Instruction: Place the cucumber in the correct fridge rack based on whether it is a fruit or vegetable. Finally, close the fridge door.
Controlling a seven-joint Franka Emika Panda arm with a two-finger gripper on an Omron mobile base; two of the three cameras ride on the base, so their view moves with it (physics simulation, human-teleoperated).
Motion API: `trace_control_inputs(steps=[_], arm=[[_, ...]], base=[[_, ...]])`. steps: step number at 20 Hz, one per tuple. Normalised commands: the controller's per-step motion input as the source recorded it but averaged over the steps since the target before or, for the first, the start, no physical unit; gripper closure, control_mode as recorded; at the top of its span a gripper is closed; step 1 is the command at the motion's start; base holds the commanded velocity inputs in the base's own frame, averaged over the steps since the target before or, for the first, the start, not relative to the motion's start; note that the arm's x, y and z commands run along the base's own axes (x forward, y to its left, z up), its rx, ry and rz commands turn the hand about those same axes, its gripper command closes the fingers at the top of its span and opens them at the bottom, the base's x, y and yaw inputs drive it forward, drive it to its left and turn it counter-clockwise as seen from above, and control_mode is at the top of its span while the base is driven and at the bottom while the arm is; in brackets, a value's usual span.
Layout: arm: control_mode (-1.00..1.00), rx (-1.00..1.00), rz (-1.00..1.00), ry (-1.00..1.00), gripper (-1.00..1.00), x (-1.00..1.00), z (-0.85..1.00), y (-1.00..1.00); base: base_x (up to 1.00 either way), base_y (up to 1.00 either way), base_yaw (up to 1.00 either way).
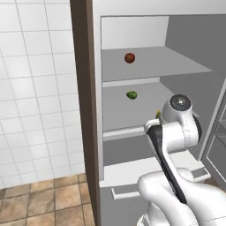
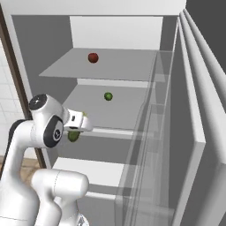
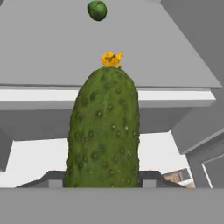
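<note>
My gripper (image 3: 103, 182) is shut on the cucumber (image 3: 104, 131), a bumpy green piece with a yellow flower at its far tip. The cucumber points into the open fridge, its tip at the front edge of the fridge rack (image 3: 48, 48), slightly above it. In the right base view the gripper (image 2: 80, 123) hangs before the rack (image 2: 119, 110) with the cucumber (image 2: 73, 136) showing beneath the hand. From the left base view only the cucumber's tip (image 1: 157, 114) peeks past my wrist, over the rack (image 1: 119, 112). The fridge door (image 2: 207, 114) stands wide open at the right.
A round dark green item (image 1: 131, 95) (image 2: 108, 96) (image 3: 97, 9) lies far back on the same rack. A red ball (image 1: 129, 58) (image 2: 92, 57) sits on the shelf above. Clear door bins (image 2: 152, 132) jut at the right. A brown cabinet panel (image 1: 81, 88) flanks the fridge's left.
</note>
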Motion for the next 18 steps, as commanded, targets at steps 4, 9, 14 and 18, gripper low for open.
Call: trace_control_inputs(steps=[4, 9, 14, 18], arm=[[-1.0, 0.0, 0.02, -0.08, 1.0, 0.83, 0.02, 0.0], [-1.0, 0.0, 0.04, 0.0, 1.0, 0.69, -0.04, 0.0], [-1.0, 0.0, 0.08, 0.0, 1.0, 0.63, -0.03, -0.02], [-1.0, 0.0, 0.08, 0.0, 1.0, 0.47, -0.07, -0.02]], base=[[0.0, 0.0, 0.0], [0.0, 0.0, 0.0], [0.0, 0.0, 0.0], [0.0, 0.0, 0.0]])
